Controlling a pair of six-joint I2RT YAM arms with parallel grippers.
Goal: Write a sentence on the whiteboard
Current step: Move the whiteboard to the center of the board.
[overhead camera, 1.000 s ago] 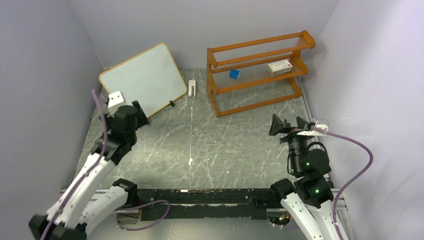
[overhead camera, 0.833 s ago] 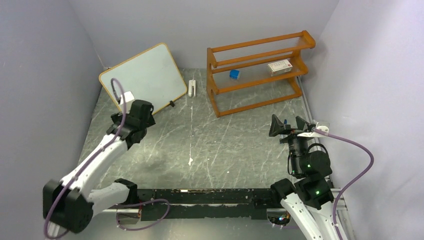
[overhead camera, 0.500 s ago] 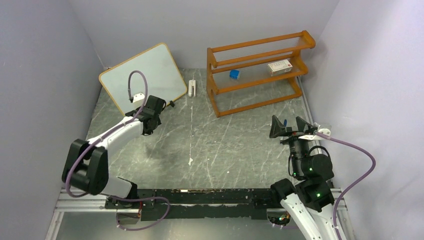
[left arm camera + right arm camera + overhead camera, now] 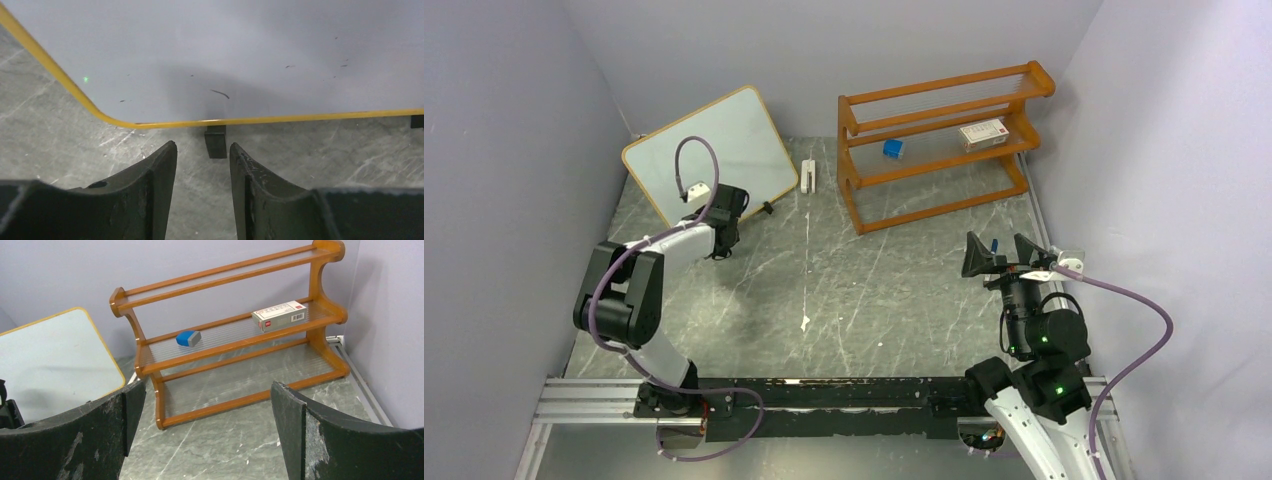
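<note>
Left tool (image 4: 202, 148), jaws narrowly apart and empty, sits just short of the black foot (image 4: 215, 141) of the blank whiteboard (image 4: 709, 150) propped back-left on the worktop (image 4: 874, 290), right tool (image 4: 207, 387) wide open and empty: any push could skid or topple the board, and neither holds a marker.

there is one whiteboard (image 4: 709, 150), with two black feet (image 4: 215, 141) showing under its lower edge. one orange shelf rack (image 4: 944, 140) has three levels, and it carries one blue block (image 4: 893, 148) and one white box (image 4: 983, 133). one small white object (image 4: 808, 176) lies on the one table (image 4: 874, 290). there are two arms, the left arm (image 4: 669, 245) and the right arm (image 4: 1036, 335), and two purple cables (image 4: 1168, 325).
</note>
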